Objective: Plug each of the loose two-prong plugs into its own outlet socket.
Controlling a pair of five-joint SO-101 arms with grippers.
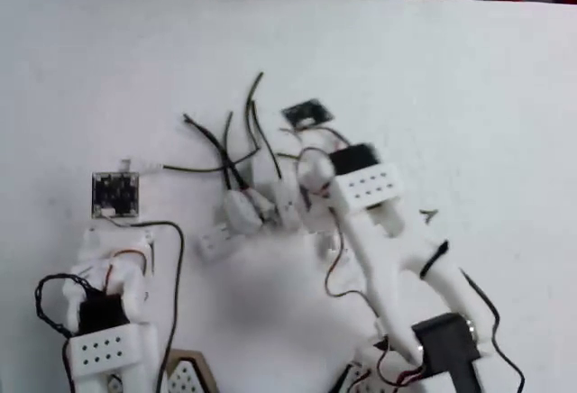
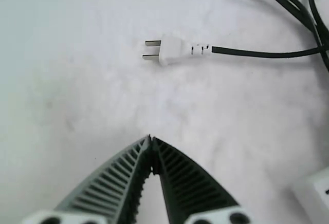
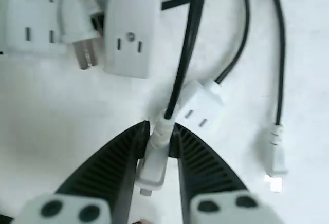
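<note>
Right claw [image 3: 158, 131] clamping white plug [image 3: 153, 165], left claw [image 2: 151, 142] closed — loose plug [image 2: 177, 51] near

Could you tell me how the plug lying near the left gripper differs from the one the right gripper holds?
The loose plug lies flat on the table, ahead of the shut left gripper; the held plug is clamped in the right gripper. The loose plug shows both prongs; the held plug's are mostly hidden. Both are white, on black cords.
</note>
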